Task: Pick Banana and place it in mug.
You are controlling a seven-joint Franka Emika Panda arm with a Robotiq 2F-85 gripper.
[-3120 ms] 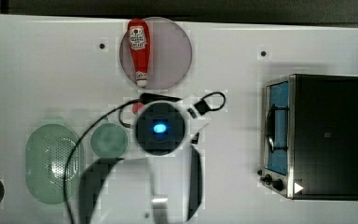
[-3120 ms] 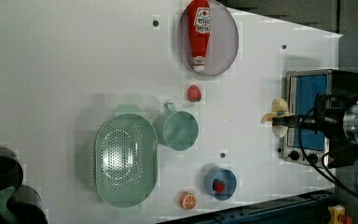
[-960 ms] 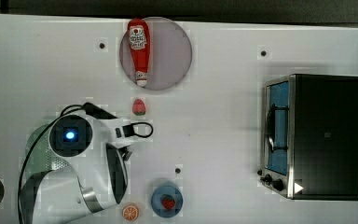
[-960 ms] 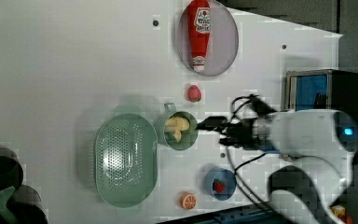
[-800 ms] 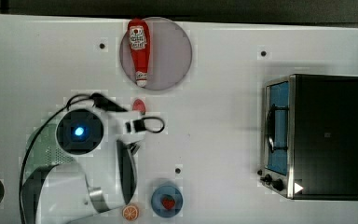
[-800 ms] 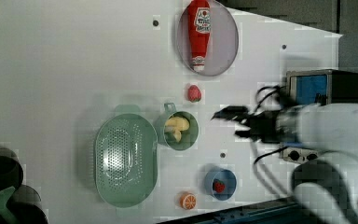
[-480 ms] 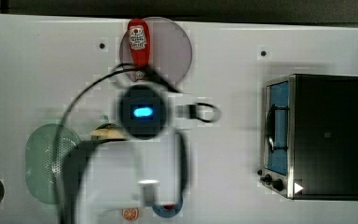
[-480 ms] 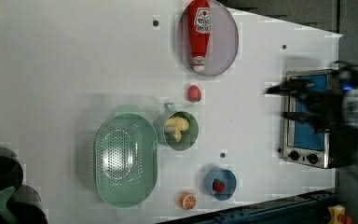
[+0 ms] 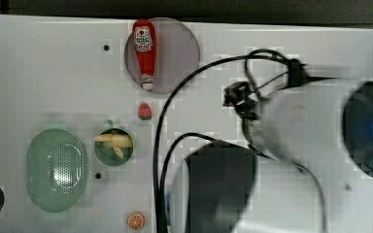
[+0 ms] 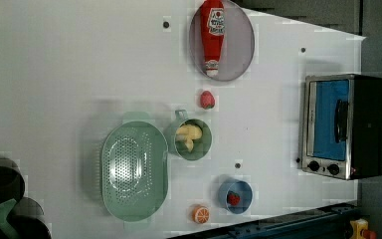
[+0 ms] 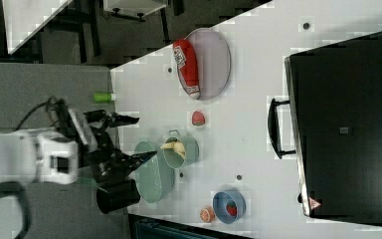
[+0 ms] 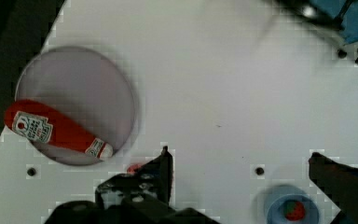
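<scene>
The banana [image 10: 189, 136] lies inside the mug [image 10: 199, 152], just right of the green bowl [image 10: 134, 172] in the left view. It looks light, stiff and smooth; its middle seems the best hold. The gripper [image 11: 132, 139] is empty, fingers wide apart.

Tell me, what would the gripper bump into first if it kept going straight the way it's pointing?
Probably just the bare white table: in the wrist view the open gripper frames plain tabletop, beside the blue dish. Depth is unclear.
</scene>
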